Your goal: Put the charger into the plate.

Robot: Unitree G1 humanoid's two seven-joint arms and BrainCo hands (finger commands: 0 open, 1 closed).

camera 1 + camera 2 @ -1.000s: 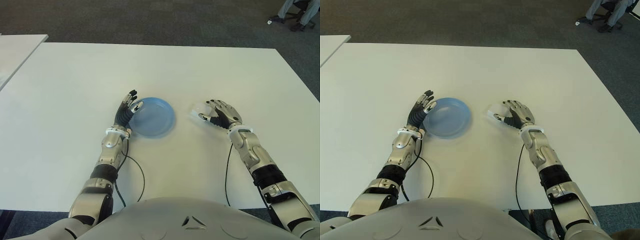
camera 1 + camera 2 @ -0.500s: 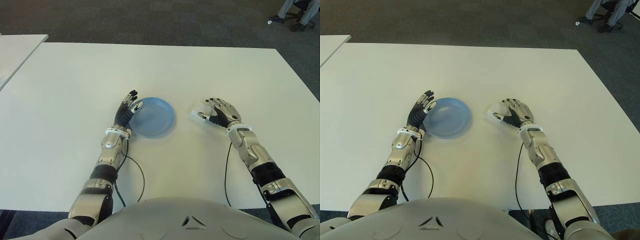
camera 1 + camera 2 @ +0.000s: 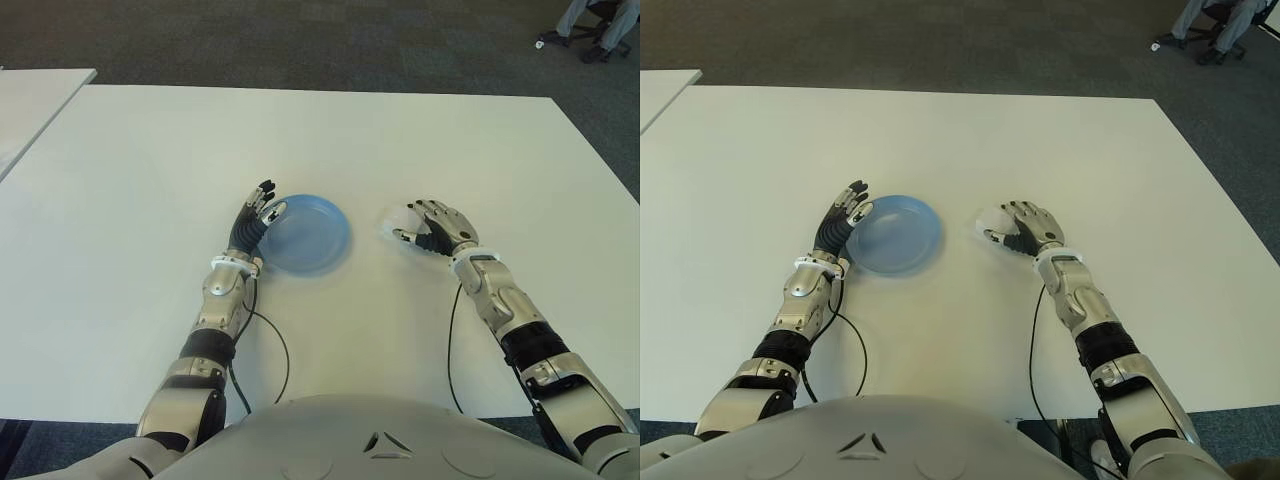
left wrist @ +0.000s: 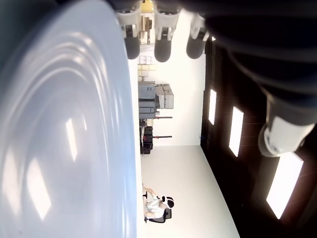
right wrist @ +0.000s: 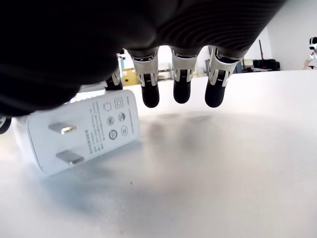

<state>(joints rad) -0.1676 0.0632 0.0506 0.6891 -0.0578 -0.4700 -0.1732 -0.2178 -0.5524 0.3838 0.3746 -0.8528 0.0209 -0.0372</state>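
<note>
Compared with a second ago, the right hand [image 3: 1022, 228] has slid a bit closer to the plate and dropped lower over the charger, so less of the white block shows past its fingers now. Left arm hasn't budged at all.

So the charger [image 5: 79, 130] is a white block lying on the white table [image 3: 150, 160], off to the right of the plate, clearly apart from it and not in it. Its two metal prongs stick out of the end face that the right wrist camera looks at, and there's a patch of small printed symbols next to them. The right hand hangs right over it, palm down, with the fingertips [image 5: 150, 94] curled downward just above the tabletop, beside and past the block. From the wrist view the fingers look loose and not closed on anything; I can't tell if the thumb is touching the charger's side.

The blue plate [image 3: 312, 232] sits flat on the table with nothing in it. The left hand [image 3: 254, 220] is at the plate's left edge, fingers stretched out and slightly spread, tips up against or just over the rim, not gripping it.

A second white table [image 3: 35, 100] shows far to the left of the plate.
</note>
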